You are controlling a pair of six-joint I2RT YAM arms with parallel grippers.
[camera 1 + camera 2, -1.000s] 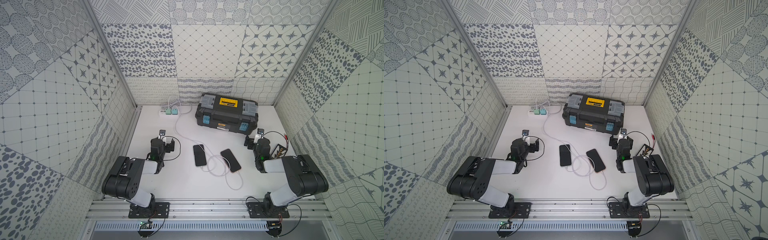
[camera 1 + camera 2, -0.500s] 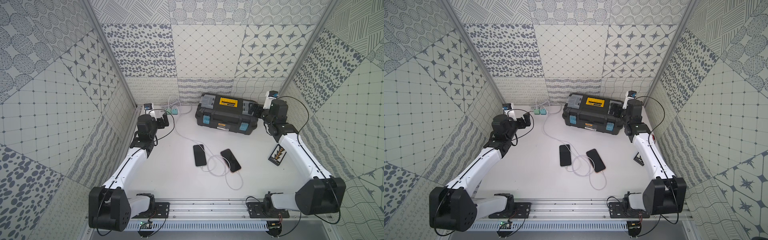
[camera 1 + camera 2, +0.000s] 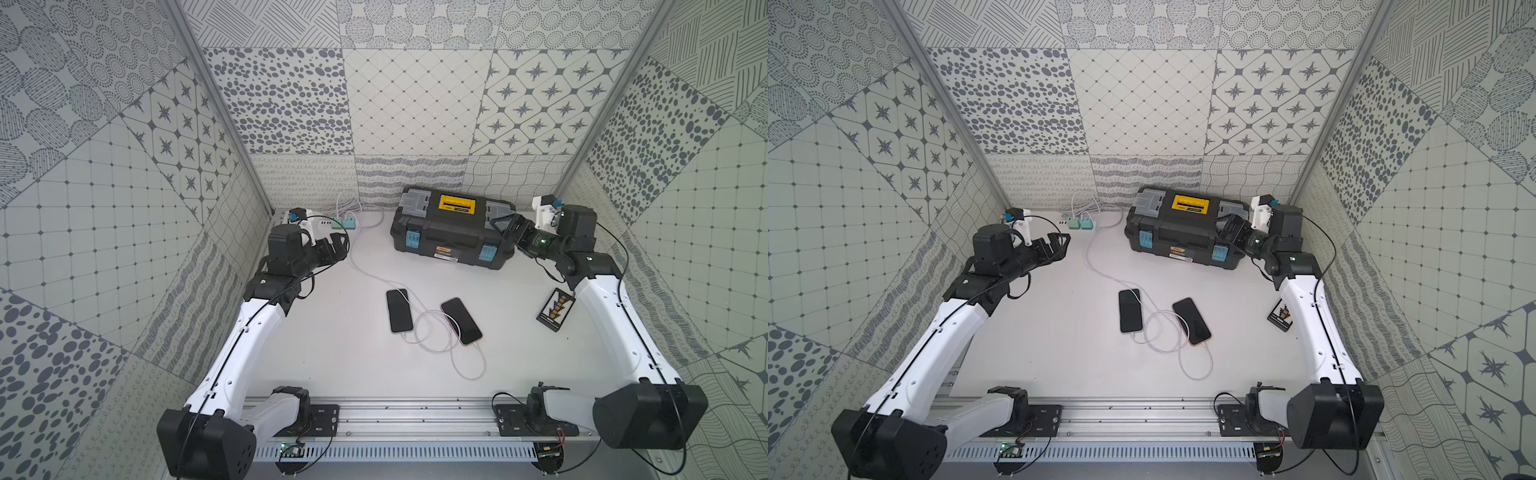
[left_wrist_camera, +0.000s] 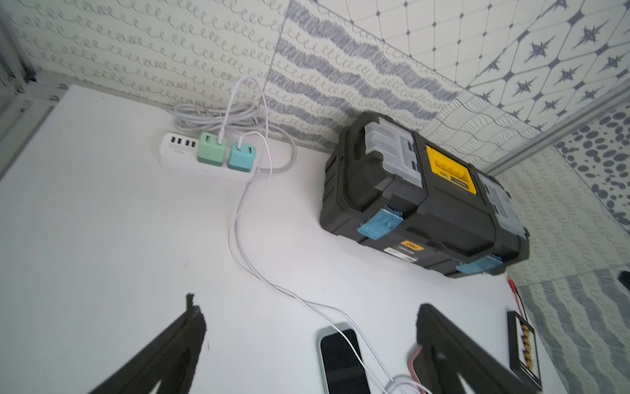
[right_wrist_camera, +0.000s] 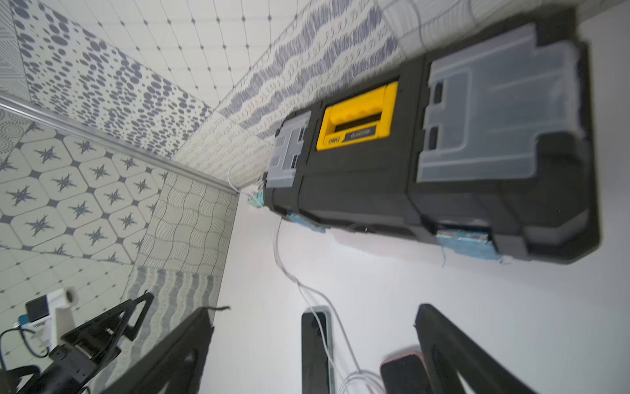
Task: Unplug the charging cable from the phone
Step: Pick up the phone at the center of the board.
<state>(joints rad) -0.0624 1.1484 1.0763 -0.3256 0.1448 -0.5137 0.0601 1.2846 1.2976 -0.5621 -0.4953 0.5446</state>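
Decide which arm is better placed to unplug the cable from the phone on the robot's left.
Probably the left. The left gripper is open over bare table on that phone's side; the right gripper, also open, is by the toolbox, nearer the other phone.

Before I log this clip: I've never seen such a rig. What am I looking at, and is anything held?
Two white robot arms are bolted to a rail. Two pictures look down from overhead; two come from cameras on the wrists. The left arm's fingers and the right arm's fingers stand open, holding nothing. On the white table lie a black pale-edged phone and a black pink-edged phone, each with a white charging cable plugged in, a black toolbox with a yellow handle and a white power strip.
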